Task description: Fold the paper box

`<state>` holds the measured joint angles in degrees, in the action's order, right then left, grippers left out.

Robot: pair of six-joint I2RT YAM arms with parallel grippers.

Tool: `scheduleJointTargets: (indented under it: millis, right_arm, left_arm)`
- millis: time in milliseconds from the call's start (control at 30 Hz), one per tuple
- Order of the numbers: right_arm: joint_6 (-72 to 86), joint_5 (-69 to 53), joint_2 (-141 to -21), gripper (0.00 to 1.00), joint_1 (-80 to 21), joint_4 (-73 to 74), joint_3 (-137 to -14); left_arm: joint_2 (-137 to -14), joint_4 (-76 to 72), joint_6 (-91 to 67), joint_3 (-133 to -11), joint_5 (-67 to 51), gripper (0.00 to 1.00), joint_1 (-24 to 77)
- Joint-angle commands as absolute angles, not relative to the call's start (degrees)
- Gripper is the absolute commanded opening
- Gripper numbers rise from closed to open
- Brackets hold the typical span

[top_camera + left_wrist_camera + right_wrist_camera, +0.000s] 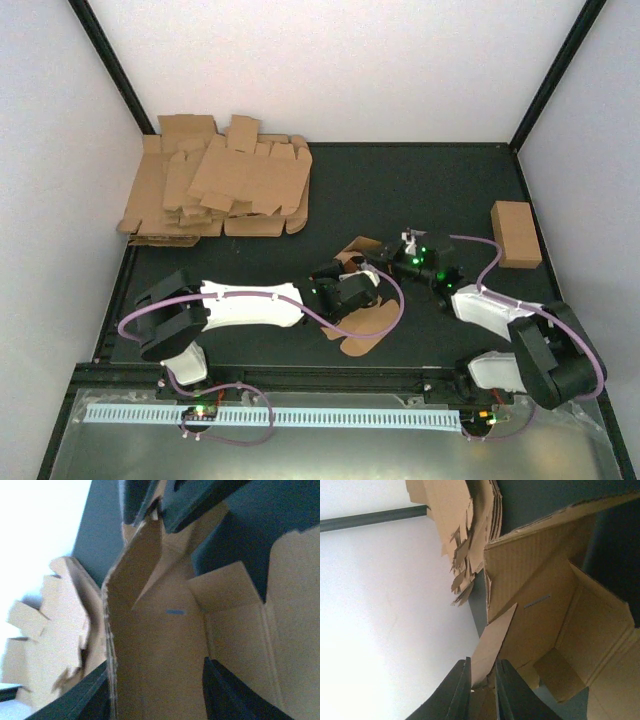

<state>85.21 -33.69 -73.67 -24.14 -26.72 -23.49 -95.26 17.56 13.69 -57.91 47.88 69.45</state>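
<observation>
Two dark fingers (456, 695) of the right gripper (483, 676) are standing close together and clamping a slim, tapering flap (492, 640) of the paper box (540, 605). The flap is running up out of the narrow gap between them. Beyond it, the box is presenting an open, half-raised interior to the right wrist camera: a broad back panel bearing a short dark mark, with side panels standing up around it. The left gripper (155, 685) is holding its jaws parted, one finger on each side of a long panel of the same box, and is not visibly pinching it. One flap is rising edge-on along the left-hand finger. In the overhead view both grippers are meeting head to head over the box. The box is lying partly unfolded on the black table (420, 190), just in front of centre, with rounded tabs protruding toward the near edge beside the left arm (250, 305). Farther out, a thick heap of flat cardboard blanks (215, 190) is sitting at the far-left corner, well apart from the box. A closed cardboard brick (515, 233) is resting near the right edge. White walls (60, 150) are enclosing the table on three sides.
</observation>
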Motion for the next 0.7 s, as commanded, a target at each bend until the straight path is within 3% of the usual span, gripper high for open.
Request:
scheduleJointTargets:
  millis: [0,100,267,400,567,667]
  right_arm:
    - [85.78,-34.63,-74.75,0.16,-24.46,-29.80,-23.01]
    - [85.78,-34.82,-75.80,0.15,-24.43,-30.70,-23.15]
    - [85.53,-35.20,-77.20,0.15,-24.46,-31.65,-23.17]
    - [85.18,-35.25,-77.09,0.15,-24.37,-31.72,-22.70]
    - [84.52,-35.15,-77.24,0.15,-24.43,-31.60,-22.81]
    - [84.42,-35.26,-77.72,0.14,-24.42,-31.99,-23.06]
  left_arm:
    - [-92.59,22.34,10.78,-59.99,39.73,0.56,69.26]
    - [-89.30,25.13,9.06,-60.84,34.29,0.73,68.72]
    - [-82.82,29.22,5.74,-63.35,22.72,0.85,66.08]
    - [-77.44,31.32,1.86,-65.27,13.52,0.91,61.05]
    - [-74.65,30.74,-4.59,-63.87,-10.19,0.94,47.27]
    - [-76.78,29.77,-5.27,-62.11,-18.10,0.96,42.67]
